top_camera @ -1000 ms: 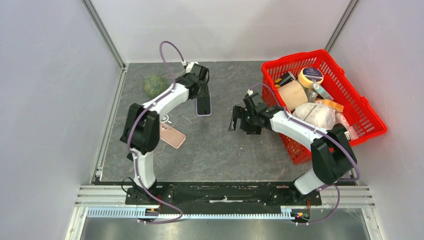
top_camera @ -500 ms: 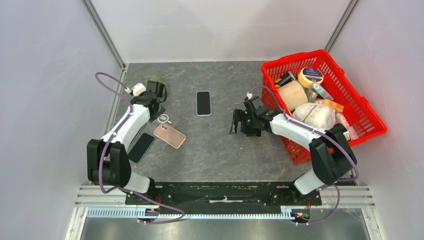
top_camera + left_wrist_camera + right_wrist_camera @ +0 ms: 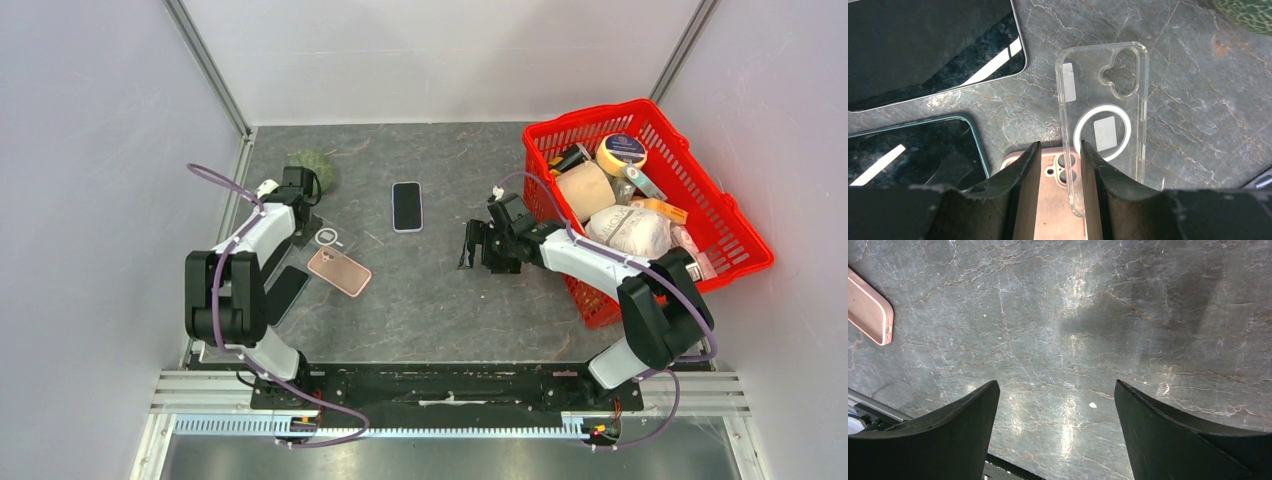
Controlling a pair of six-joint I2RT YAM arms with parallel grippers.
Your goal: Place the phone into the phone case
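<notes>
A black phone (image 3: 406,206) lies face-up and alone at the middle of the table. A clear phone case (image 3: 328,238) with a white ring lies at the left; in the left wrist view this case (image 3: 1103,105) has its near end over an empty pink phone (image 3: 1055,200) case. My left gripper (image 3: 1057,150) is narrowly open, its jaws on either side of the clear case's left side wall, which stands close to the right finger. In the top view the left gripper (image 3: 303,205) is over the clear case. My right gripper (image 3: 470,245) is open and empty over bare table (image 3: 1057,390).
Two dark phones (image 3: 923,45) (image 3: 908,155) lie left of the clear case; one shows in the top view (image 3: 285,293). A green round object (image 3: 312,168) sits at the back left. A red basket (image 3: 740,262) full of goods stands at the right. The pink phone (image 3: 868,310) case shows in the right wrist view.
My left gripper has left the black phone on the middle of the table and swung left, now standing over the clear case. The right arm has barely moved.
</notes>
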